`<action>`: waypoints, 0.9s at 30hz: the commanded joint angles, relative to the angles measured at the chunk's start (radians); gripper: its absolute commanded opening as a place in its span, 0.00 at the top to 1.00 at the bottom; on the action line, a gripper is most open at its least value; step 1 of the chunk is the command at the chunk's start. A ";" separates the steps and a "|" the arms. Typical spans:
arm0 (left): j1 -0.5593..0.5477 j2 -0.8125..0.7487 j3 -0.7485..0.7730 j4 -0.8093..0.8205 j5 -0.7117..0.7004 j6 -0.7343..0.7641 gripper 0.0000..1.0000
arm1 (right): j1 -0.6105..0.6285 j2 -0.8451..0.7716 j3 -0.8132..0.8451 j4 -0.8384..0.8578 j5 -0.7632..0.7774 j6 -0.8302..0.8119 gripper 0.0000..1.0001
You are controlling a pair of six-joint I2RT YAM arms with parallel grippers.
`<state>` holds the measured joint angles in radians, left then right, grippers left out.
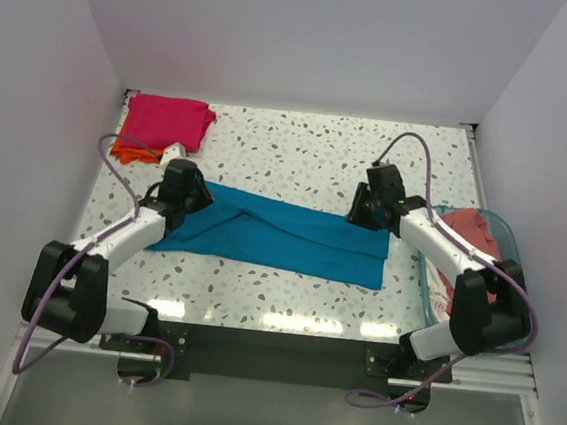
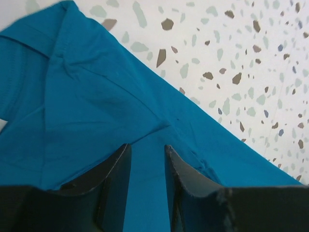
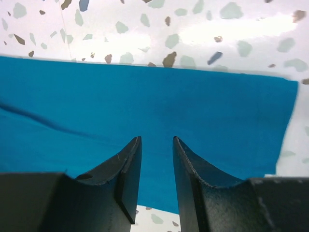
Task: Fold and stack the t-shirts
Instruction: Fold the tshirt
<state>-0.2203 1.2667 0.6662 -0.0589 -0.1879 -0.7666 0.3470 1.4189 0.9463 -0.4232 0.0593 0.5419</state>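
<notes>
A teal blue t-shirt [image 1: 281, 237] lies folded into a long band across the middle of the table. My left gripper [image 1: 194, 202] is open over its left end, with flat teal cloth [image 2: 96, 106] and a sleeve fold showing below and between the jaws [image 2: 147, 147]. My right gripper [image 1: 362, 212] is open over the shirt's right end, just above the cloth [image 3: 145, 101], its jaws [image 3: 157, 139] a little apart. A folded magenta pink shirt [image 1: 167, 121] lies on an orange shirt [image 1: 134, 150] at the back left. A salmon pink shirt [image 1: 472, 236] lies in the basket.
The clear blue-tinted basket [image 1: 502, 234] stands at the right edge of the table, beside my right arm. White walls close in the speckled table [image 1: 300, 149] on three sides. The shirt's back edge and right hem show against the tabletop [image 3: 193, 34].
</notes>
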 commanded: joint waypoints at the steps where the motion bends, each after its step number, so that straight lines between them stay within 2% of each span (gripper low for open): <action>1: -0.051 0.089 0.078 0.037 -0.056 -0.022 0.63 | 0.043 0.090 0.086 0.058 0.028 0.003 0.64; 4: -0.068 0.163 0.091 0.044 -0.070 -0.033 0.62 | 0.079 0.166 0.109 0.084 0.030 0.003 0.65; 6: -0.068 0.204 0.096 0.105 -0.065 -0.033 0.60 | 0.102 0.212 0.117 0.095 0.028 0.004 0.65; 7: -0.068 0.215 0.101 0.117 -0.067 -0.033 0.55 | 0.112 0.222 0.118 0.106 0.028 0.006 0.65; 10: -0.068 0.240 0.125 0.154 -0.079 -0.020 0.49 | 0.138 0.253 0.115 0.121 0.037 0.009 0.66; 17: -0.060 0.329 0.230 0.151 -0.074 0.027 0.49 | 0.167 0.261 0.066 0.156 0.051 0.015 0.66; 20: -0.059 0.384 0.279 0.130 -0.035 0.052 0.55 | 0.170 0.264 0.051 0.162 0.053 0.015 0.67; 24: -0.059 0.434 0.306 0.103 -0.004 0.062 0.74 | 0.172 0.261 0.040 0.170 0.050 0.016 0.67; 27: -0.059 0.418 0.268 0.119 0.021 0.062 0.83 | 0.172 0.261 0.034 0.175 0.051 0.020 0.67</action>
<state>-0.2848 1.6989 0.9440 0.0269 -0.1947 -0.7288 0.5106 1.6825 0.9867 -0.3046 0.0872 0.5503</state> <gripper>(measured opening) 0.198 0.329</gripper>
